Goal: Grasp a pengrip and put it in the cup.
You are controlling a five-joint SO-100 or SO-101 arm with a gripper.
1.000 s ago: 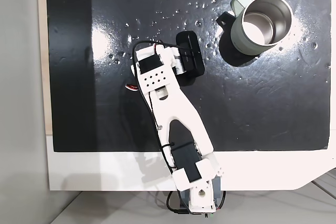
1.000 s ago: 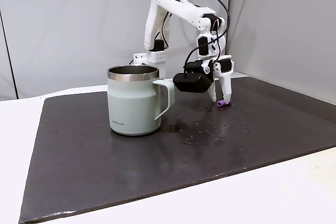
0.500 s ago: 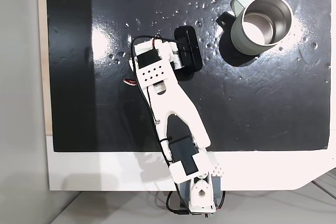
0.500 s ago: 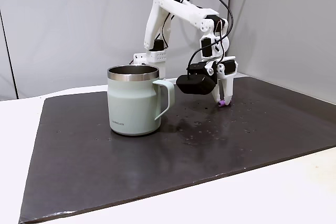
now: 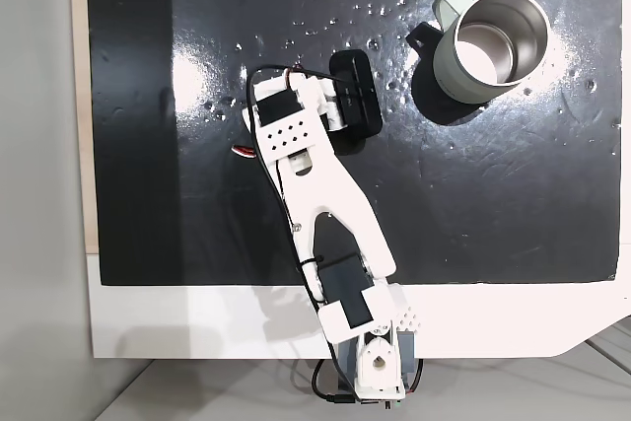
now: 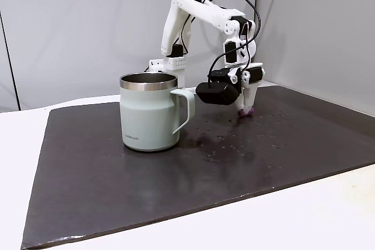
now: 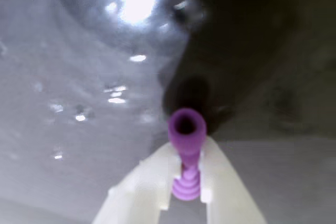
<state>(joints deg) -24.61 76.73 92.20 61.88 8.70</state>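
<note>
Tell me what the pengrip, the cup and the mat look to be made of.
Pengrip: probably soft rubber or silicone, matte purple, with moulded ribs and a hollow end. Cup: glossy pale green coating outside, likely over metal; its rim and inside shine like bare steel. Mat: dark sheet, material unclear, glossy enough to throw glare and reflections.

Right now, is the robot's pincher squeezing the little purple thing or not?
Squeezing it. In the wrist view the gripper has its white fingers pressed on both sides of the pengrip.
</note>
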